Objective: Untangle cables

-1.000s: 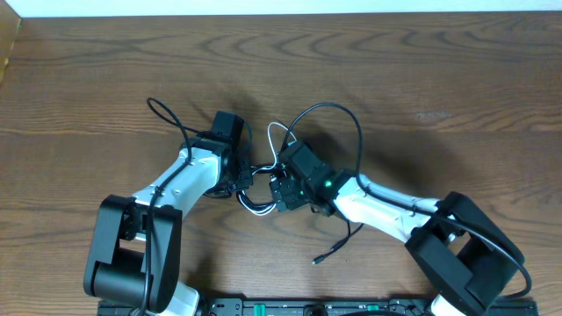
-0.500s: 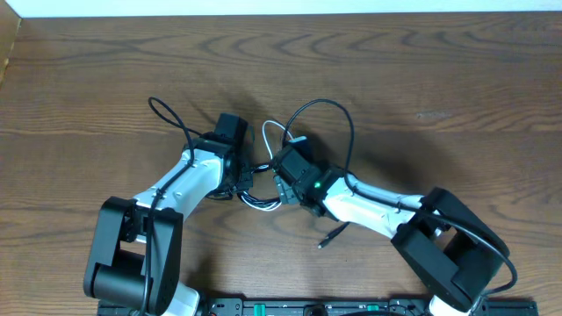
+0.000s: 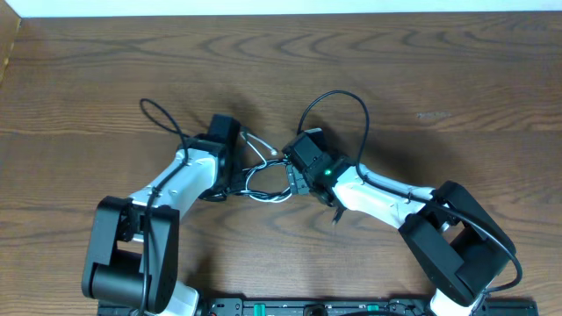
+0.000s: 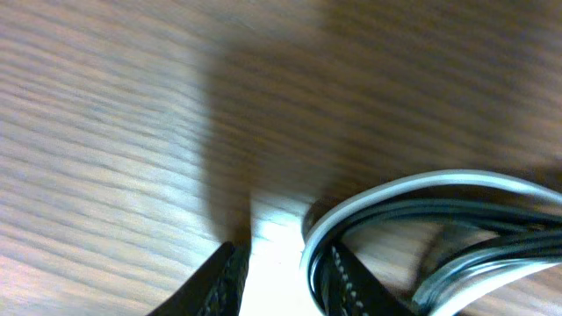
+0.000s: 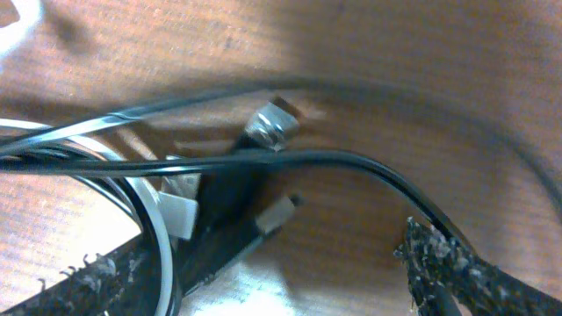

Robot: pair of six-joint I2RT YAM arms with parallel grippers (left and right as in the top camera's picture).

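The cables (image 3: 263, 180) lie bunched between my two grippers at the table's middle: a white one (image 3: 256, 140) and black ones, with one black loop (image 3: 338, 110) arching behind the right arm and another (image 3: 158, 118) left of the left arm. My left gripper (image 4: 281, 283) is slightly open with strands in the gap; the white and black strands (image 4: 421, 189) run down the inside of its right finger (image 4: 351, 285). My right gripper (image 5: 272, 272) is wide open low over the bundle, with a white strand (image 5: 162, 254), a black plug (image 5: 219, 219) and a metal plug tip (image 5: 268, 127) ahead of it.
A black cable end (image 3: 337, 219) lies by the right forearm. The arm bases (image 3: 132, 254) and a dark rail (image 3: 299, 307) take up the near edge. The table's far edge (image 3: 281, 13) runs along the top.
The right gripper swung left into the bundle, then back right. The left arm shifted slightly left. The strands between them now lie more spread, and the loose black end slid towards the right forearm.
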